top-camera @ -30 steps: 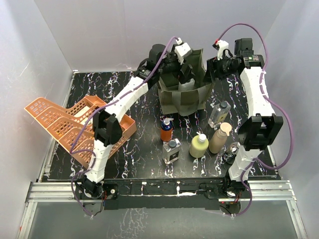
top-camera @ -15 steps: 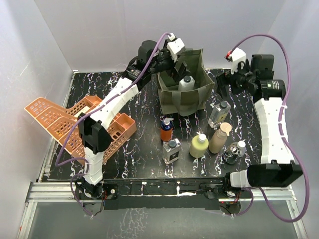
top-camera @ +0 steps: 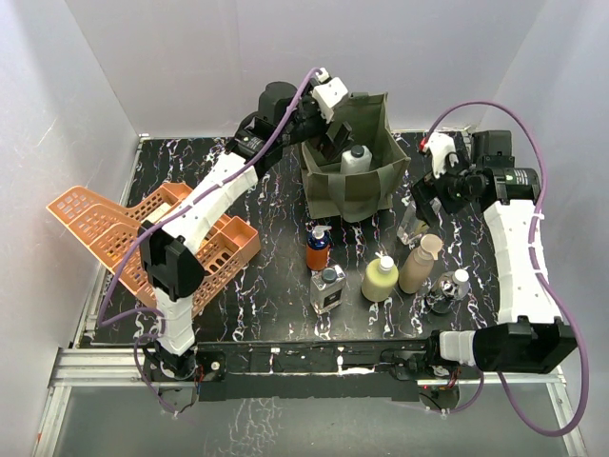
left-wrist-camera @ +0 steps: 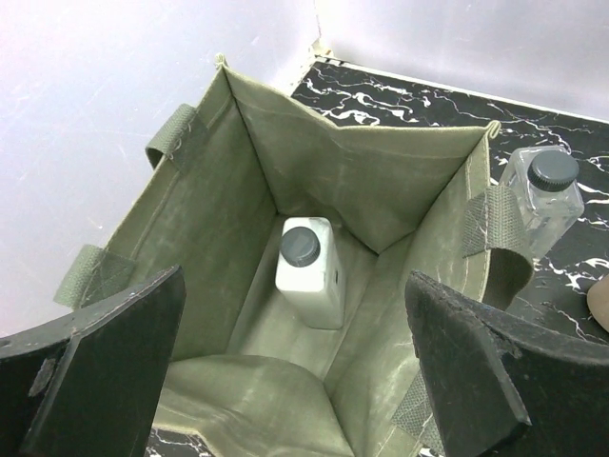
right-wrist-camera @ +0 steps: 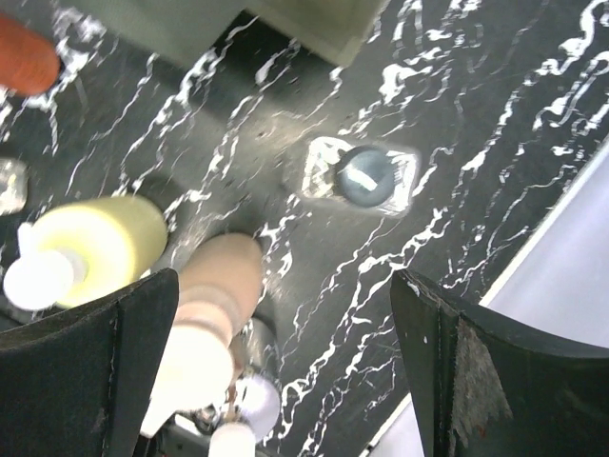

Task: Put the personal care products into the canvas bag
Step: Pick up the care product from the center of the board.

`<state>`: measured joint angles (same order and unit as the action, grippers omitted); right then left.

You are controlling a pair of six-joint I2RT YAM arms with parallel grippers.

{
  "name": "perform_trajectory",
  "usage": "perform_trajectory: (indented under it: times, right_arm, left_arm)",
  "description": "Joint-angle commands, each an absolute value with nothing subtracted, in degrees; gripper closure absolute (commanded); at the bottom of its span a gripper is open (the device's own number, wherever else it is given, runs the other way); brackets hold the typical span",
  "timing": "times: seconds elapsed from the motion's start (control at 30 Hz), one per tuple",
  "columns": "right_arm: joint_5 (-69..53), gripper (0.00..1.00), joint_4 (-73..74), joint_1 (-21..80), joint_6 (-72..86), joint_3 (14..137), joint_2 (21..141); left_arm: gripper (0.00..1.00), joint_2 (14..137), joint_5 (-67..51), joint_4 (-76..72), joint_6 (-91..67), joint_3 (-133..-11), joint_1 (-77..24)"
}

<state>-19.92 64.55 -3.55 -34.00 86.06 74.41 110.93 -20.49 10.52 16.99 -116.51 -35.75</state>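
At the top middle, the left end effector [top-camera: 330,143] hangs over the canvas bag [top-camera: 357,195], fingers apart. The white bottle [left-wrist-camera: 309,271] now stands inside the bag. At the right, the right end effector [right-wrist-camera: 284,278] has let go and moved away. It is open wide above the clear bottle [right-wrist-camera: 366,174] on the table [top-camera: 276,286]. I think that bottle goes next.

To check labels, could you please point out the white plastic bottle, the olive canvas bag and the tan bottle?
white plastic bottle [left-wrist-camera: 314,290]: left wrist view, body
olive canvas bag [left-wrist-camera: 371,190]: left wrist view, inner wall
tan bottle [top-camera: 416,271]: top view, body
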Motion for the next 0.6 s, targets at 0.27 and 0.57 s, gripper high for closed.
perform_trajectory:
  times: [0.27,0.57]
  right_arm:
    - [-20.4,0.04,76.5,-2.6,-44.8,77.8,65.4]
    - [-19.8,0.16,74.1,-1.9,-41.3,74.2,68.3]
  left_arm:
    - [0.03,106.4,-21.2,9.7,16.7,-115.0,-36.1]
    - [0.03,106.2,-21.3,9.8,18.3,-114.6,-36.2]
